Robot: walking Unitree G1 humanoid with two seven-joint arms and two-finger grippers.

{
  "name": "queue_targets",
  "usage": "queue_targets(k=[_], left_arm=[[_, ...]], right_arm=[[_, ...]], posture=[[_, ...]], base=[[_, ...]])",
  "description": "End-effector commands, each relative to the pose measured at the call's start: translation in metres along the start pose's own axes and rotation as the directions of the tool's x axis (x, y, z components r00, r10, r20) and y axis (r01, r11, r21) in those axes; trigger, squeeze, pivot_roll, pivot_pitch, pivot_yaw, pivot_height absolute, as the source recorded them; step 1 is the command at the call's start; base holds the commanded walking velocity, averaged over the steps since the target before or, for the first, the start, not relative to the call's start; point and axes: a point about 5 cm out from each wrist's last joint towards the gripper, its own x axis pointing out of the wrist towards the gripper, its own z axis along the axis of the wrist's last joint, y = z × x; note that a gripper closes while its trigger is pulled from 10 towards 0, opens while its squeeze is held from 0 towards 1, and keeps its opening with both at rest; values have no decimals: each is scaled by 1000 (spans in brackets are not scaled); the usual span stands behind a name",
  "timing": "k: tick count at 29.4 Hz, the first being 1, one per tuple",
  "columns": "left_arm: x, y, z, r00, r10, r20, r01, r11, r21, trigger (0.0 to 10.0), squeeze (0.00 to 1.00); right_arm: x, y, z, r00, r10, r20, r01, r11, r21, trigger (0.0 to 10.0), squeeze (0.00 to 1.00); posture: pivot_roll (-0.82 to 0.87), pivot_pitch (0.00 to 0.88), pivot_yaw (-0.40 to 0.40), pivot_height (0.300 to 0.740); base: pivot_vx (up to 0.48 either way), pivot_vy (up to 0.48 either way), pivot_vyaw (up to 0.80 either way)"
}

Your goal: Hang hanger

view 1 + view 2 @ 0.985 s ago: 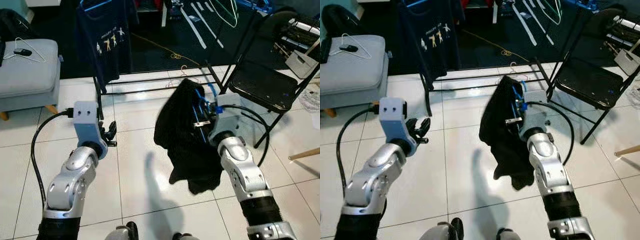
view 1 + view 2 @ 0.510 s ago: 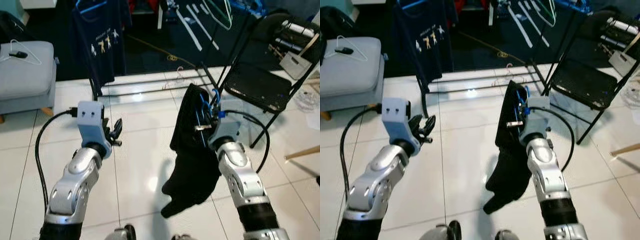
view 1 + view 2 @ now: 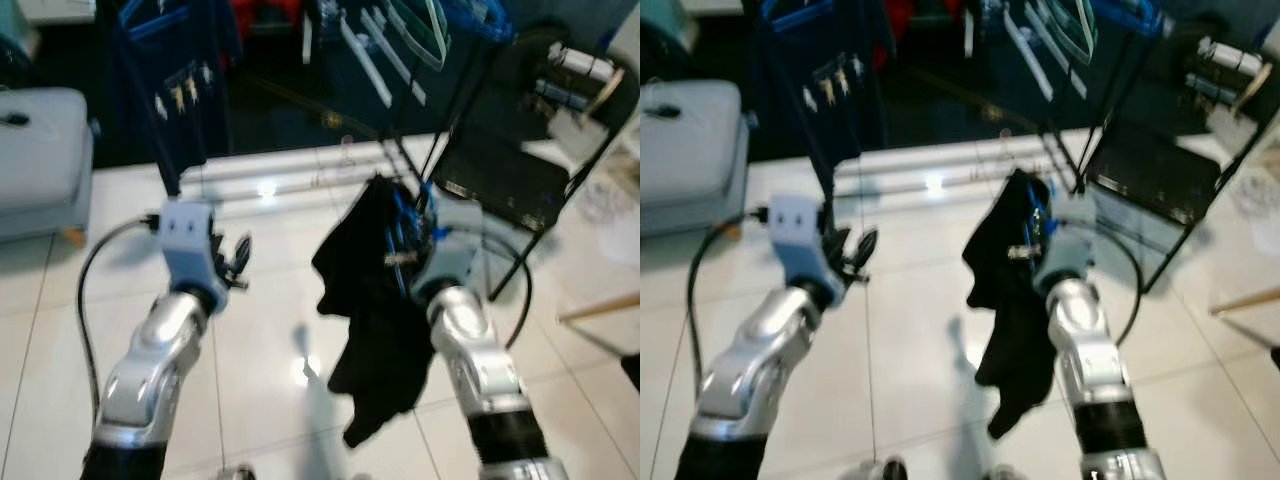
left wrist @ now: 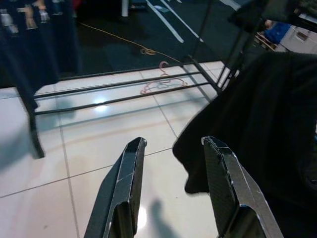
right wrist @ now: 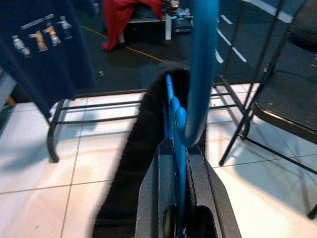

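Before the rack's (image 3: 300,165) floor bars, right gripper (image 5: 179,148) clamped on blue hanger (image 5: 200,74), hook upright, rail beyond; left gripper (image 4: 173,188) agape, empty.

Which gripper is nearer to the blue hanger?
Right. The right gripper is shut on the blue hanger, which carries a black garment. The left gripper is open beside the garment, apart from it.
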Motion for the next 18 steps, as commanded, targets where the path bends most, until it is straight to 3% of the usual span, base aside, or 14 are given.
queue_targets(k=[1,3,4,18], left_arm=[[3,-2,-4,1000,0,-13,0,1000,-5,10000,0],[5,-1,-3,1000,0,-13,0,1000,-7,10000,0],[7,-2,-1,1000,-7,1,7,1000,-2,10000,0],[10,-2,2,1000,-6,14,6,1000,2,10000,0]], right_arm=[[0,-8,8,998,-30,53,29,999,14,10000,0],[1,-8,9,998,-30,55,30,999,15,10000,0],[0,-8,9,998,-32,58,32,999,9,10000,0],[0,-5,6,998,-24,58,23,1000,7,10000,0]], posture=[[-28,169,-75,740],[-29,176,-78,740],[-27,137,-75,740],[-18,144,-81,740]], base=[[420,0,-800],[420,0,-800],[416,0,0],[417,0,0]])
